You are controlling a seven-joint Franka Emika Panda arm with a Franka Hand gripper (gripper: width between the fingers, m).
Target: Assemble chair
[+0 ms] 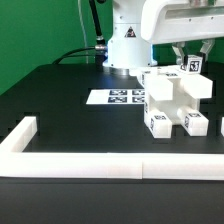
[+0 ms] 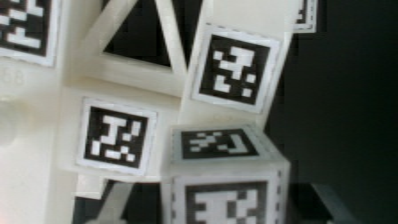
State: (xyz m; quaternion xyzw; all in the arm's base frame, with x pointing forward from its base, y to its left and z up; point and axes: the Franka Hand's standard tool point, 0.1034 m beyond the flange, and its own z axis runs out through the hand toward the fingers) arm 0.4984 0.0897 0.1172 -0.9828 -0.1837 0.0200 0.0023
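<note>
Although the pincer (image 1: 192, 58) has one dark finger on either side of the tagged top block (image 1: 192, 67) of the chair (image 1: 172, 95), the exterior view is too small to show whether the fingers press on that block or only flank it. I cannot tell how far the pincer is clenched or released, and the wrist view shows no finger plainly enough to settle it. Straddling the highest block looks sensible to me. It rises clear of the rest, so both fingers have room, and a hold there would let the arm steady or shift the whole piece.

In the wrist view the chair (image 2: 178, 120) fills the frame with white bars, one slanting like a cross-brace, and square tags on several faces.

The chair, part-built by the look of it, stands on the dark desk (image 1: 60, 110) just beside the marker board (image 1: 115, 97), on the exterior view's right of it. At its foot, nearer the camera than the marker board, sit a tagged block (image 1: 160, 123) and a second tagged block (image 1: 196, 123). They may be leg ends, joined or loose.

The long white border wall (image 1: 90, 162) lies well to the near side of the marker board, with a short return at the exterior view's left, probably as a stop to brace parts against. The robot base (image 1: 125, 50) rises behind the marker board.
</note>
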